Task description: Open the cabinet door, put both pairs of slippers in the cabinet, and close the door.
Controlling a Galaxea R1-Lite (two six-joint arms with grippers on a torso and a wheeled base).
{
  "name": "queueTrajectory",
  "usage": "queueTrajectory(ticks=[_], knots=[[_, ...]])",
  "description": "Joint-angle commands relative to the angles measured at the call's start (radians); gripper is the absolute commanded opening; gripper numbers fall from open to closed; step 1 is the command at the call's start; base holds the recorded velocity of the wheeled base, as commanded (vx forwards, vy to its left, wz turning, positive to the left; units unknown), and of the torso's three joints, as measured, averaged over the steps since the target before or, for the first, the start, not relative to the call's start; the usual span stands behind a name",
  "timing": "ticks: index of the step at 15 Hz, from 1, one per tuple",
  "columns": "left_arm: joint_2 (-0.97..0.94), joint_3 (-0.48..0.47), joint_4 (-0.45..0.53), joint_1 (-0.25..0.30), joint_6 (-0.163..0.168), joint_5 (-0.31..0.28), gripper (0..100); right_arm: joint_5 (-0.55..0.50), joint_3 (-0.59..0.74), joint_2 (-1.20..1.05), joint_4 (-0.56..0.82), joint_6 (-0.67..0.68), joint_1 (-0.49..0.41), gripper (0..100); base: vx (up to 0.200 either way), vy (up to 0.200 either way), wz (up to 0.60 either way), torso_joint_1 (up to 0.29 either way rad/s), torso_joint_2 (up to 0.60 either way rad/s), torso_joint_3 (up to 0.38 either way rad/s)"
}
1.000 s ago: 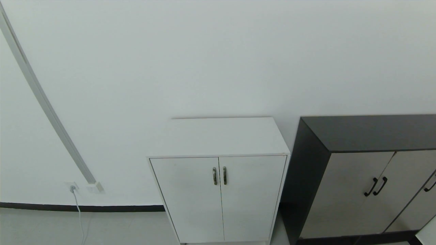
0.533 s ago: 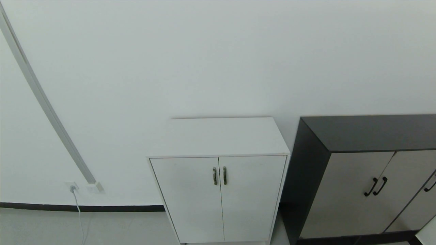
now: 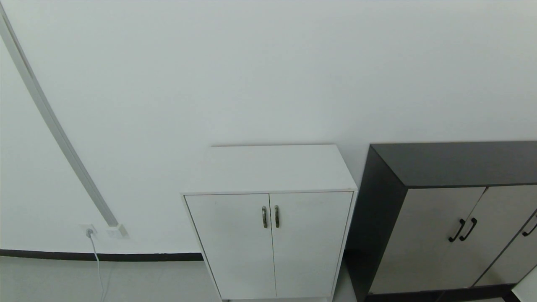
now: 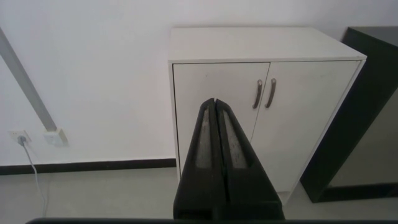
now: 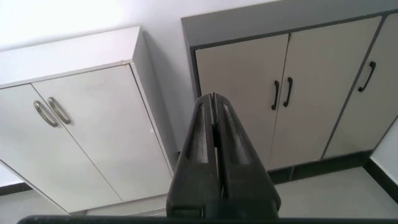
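A white two-door cabinet [image 3: 268,235] stands against the wall, both doors closed, with a pair of metal handles [image 3: 270,217] at the middle seam. In the left wrist view my left gripper [image 4: 215,104] is shut with nothing in it, held some way in front of the cabinet [image 4: 261,106], pointing at its left door. In the right wrist view my right gripper [image 5: 213,99] is also shut and holds nothing; it hangs before the left grey door of the dark cabinet.
A dark cabinet with grey doors and black handles [image 3: 444,226] stands right beside the white one. A wall socket with a plugged cable [image 3: 89,232] and a slanted cable duct [image 3: 50,121] are to the left. Bare floor [image 4: 93,193] lies in front.
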Motion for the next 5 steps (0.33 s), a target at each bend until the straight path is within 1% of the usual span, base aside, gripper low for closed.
queueTrajectory(ticks=[1,5], knots=[[0.001,0.0,0.0,0.0,-0.001,0.0,0,0.001,0.0,0.001,0.0,-0.001,0.0,0,0.0,0.0,0.0,0.0,0.0,0.0],[0.001,0.0,0.0,0.0,-0.001,0.0,0,0.001,0.0,0.003,0.001,-0.01,0.0,0,0.0,0.0,0.0,0.0,0.0,0.0]])
